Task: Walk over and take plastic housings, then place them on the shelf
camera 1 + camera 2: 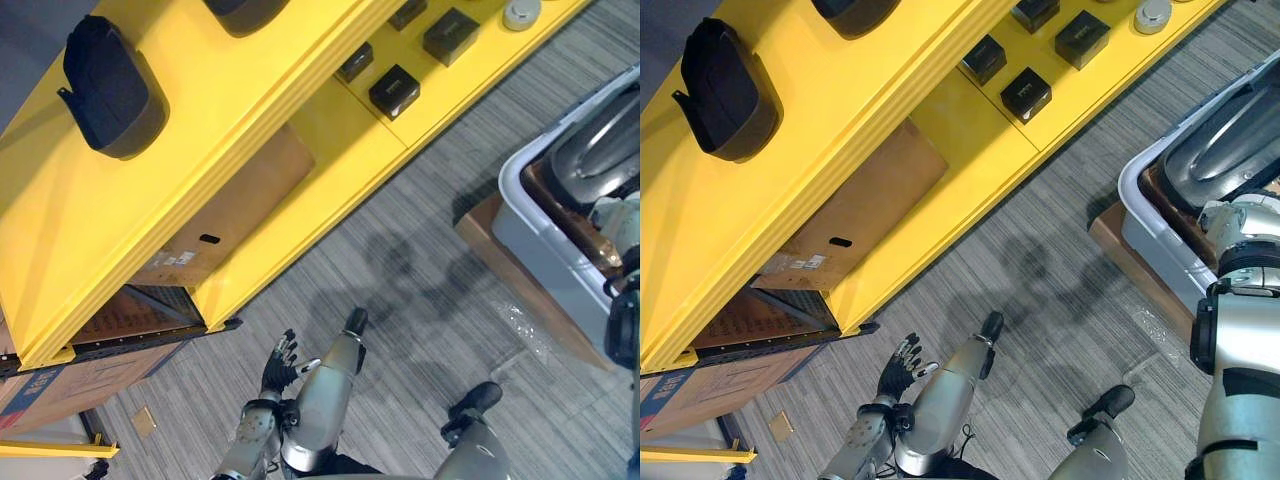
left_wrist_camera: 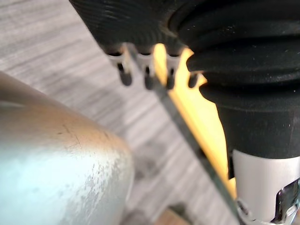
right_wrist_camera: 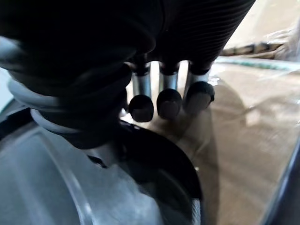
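Left eye view: we see a black housing point(image 1: 110, 90) on the yellow shelf point(image 1: 200, 190) at 10 o'clock and a grey housing point(image 1: 600, 145) in the bin point(image 1: 530, 235) at 3 o'clock. Our left hand point(image 1: 278, 366), at 6 o'clock, is spread and empty; our right hand point(image 3: 168, 101) is at the bin with fingers closing, empty.

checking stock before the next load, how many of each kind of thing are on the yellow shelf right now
dark housings: 2
small black boxes: 4
round grey piece: 1
total: 7
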Robot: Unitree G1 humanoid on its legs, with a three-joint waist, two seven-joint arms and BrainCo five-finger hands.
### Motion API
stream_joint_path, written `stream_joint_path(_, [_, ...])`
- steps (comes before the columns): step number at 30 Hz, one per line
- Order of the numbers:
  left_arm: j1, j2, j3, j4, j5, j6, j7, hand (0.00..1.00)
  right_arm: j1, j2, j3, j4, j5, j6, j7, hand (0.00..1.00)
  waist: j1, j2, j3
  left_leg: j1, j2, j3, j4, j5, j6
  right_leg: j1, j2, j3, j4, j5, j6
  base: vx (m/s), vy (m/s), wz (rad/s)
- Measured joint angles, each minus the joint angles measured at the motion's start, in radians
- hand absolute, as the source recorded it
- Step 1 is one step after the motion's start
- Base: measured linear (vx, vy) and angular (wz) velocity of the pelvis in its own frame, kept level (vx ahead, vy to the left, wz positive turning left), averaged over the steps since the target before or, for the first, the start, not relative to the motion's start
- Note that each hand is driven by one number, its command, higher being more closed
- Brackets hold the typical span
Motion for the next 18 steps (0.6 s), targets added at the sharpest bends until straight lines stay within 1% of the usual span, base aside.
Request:
stream_joint_path(3, [0.003,0.002,0.003,-0.001,0.001,-0.007,-0.001,0.00,0.000,0.000,-0.029,0.000,-0.070,-0.005,0.009,1.00,-0.008,-0.006,0.004,0.000,0.001,0.000,0.001,0.000,0.000,0.003,0.001,0.000,-0.001,0.003,0.003,0.00,0.000,0.00])
stream_joint_path(4, [0.006,0.003,0.013,-0.004,0.001,-0.008,-0.003,0.00,0.000,-0.001,-0.039,-0.001,-0.120,-0.018,0.029,1.00,-0.016,-0.013,0.009,0.000,0.002,0.000,0.002,0.000,0.000,0.006,0.003,0.000,-0.003,0.005,0.005,0.00,0.000,0.00])
stream_joint_path(6, [0.010,0.010,0.022,-0.015,0.001,-0.008,-0.006,0.00,0.001,-0.001,-0.037,0.000,-0.186,-0.045,0.051,1.00,-0.029,-0.026,0.018,0.000,0.005,0.000,0.005,0.000,0.000,0.011,0.007,0.000,-0.008,0.009,0.006,0.00,0.000,0.00])
stream_joint_path(7, [0.021,0.024,0.023,-0.038,0.001,-0.008,-0.007,0.00,0.001,-0.001,-0.034,-0.001,-0.226,-0.069,0.064,1.00,-0.042,-0.038,0.027,0.000,0.007,0.000,0.007,0.000,0.000,0.016,0.012,0.001,-0.016,0.015,0.005,0.00,0.000,0.00])
stream_joint_path(8, [0.026,0.030,0.023,-0.047,0.001,-0.010,-0.008,0.00,0.001,-0.001,-0.032,-0.001,-0.243,-0.079,0.070,1.00,-0.047,-0.044,0.031,0.000,0.010,0.001,0.010,-0.001,0.000,0.018,0.016,0.001,-0.020,0.017,0.004,-0.03,-0.006,-0.11])
stream_joint_path(9, [0.038,0.037,0.034,-0.074,0.002,-0.009,-0.008,0.00,0.001,-0.002,-0.009,-0.001,-0.271,-0.099,0.079,1.00,-0.052,-0.058,0.040,0.000,0.020,0.006,0.021,-0.010,-0.002,0.020,0.025,0.006,-0.026,0.022,0.001,-0.02,0.000,-0.16])
stream_joint_path(10, [0.043,0.037,0.044,-0.082,0.002,-0.010,-0.009,0.00,0.001,-0.003,0.007,-0.001,-0.284,-0.108,0.084,1.00,-0.055,-0.065,0.046,0.000,0.025,0.007,0.027,-0.014,-0.002,0.021,0.030,0.008,-0.029,0.025,-0.001,-0.04,0.004,-0.22])
stream_joint_path(12, [0.047,0.052,0.060,-0.109,0.002,-0.008,-0.009,0.00,0.002,-0.009,0.066,-0.004,-0.333,-0.149,0.100,1.00,-0.074,-0.090,0.062,0.008,0.037,0.022,0.031,-0.016,-0.002,0.022,0.038,0.021,-0.032,0.028,-0.004,-0.04,0.007,-0.22])
stream_joint_path(13, [0.049,0.057,0.060,-0.118,0.002,-0.007,-0.009,0.00,0.002,-0.012,0.089,-0.006,-0.344,-0.167,0.108,1.00,-0.077,-0.097,0.067,0.016,0.041,0.034,0.030,-0.017,0.000,0.022,0.039,0.033,-0.035,0.032,-0.006,-0.05,0.014,-0.27])
stream_joint_path(14, [0.051,0.060,0.060,-0.131,0.002,-0.006,-0.009,0.00,0.003,-0.015,0.121,-0.012,-0.367,-0.190,0.115,1.00,-0.088,-0.099,0.068,0.024,0.045,0.043,0.030,-0.018,0.001,0.026,0.040,0.040,-0.041,0.037,-0.004,-0.04,0.018,-0.22])
stream_joint_path(15, [0.053,0.060,0.060,-0.143,0.002,-0.004,-0.008,0.00,0.005,-0.015,0.133,-0.017,-0.381,-0.201,0.115,1.00,-0.095,-0.100,0.069,0.029,0.045,0.046,0.028,-0.018,0.001,0.031,0.041,0.042,-0.045,0.040,-0.004,-0.05,0.024,-0.27])
stream_joint_path(16, [0.055,0.059,0.061,-0.183,0.001,0.001,-0.005,0.00,0.024,-0.015,0.169,-0.050,-0.406,-0.226,0.116,1.00,-0.102,-0.106,0.071,0.047,0.055,0.062,0.021,-0.018,0.001,0.039,0.049,0.059,-0.060,0.052,-0.010,-0.03,0.016,-0.26])
stream_joint_path(17, [0.055,0.059,0.064,-0.201,0.001,0.003,-0.003,0.00,0.033,-0.015,0.184,-0.063,-0.416,-0.233,0.116,1.00,-0.103,-0.109,0.073,0.055,0.058,0.068,0.015,-0.018,0.001,0.042,0.052,0.063,-0.068,0.055,-0.012,-0.04,0.008,-0.29])
stream_joint_path(18, [0.055,0.057,0.068,-0.232,0.001,0.006,0.003,0.00,0.048,-0.015,0.203,-0.084,-0.426,-0.249,0.116,1.00,-0.116,-0.115,0.072,0.058,0.065,0.070,0.012,-0.017,0.001,0.047,0.060,0.064,-0.076,0.059,-0.015,-0.03,-0.007,-0.14])
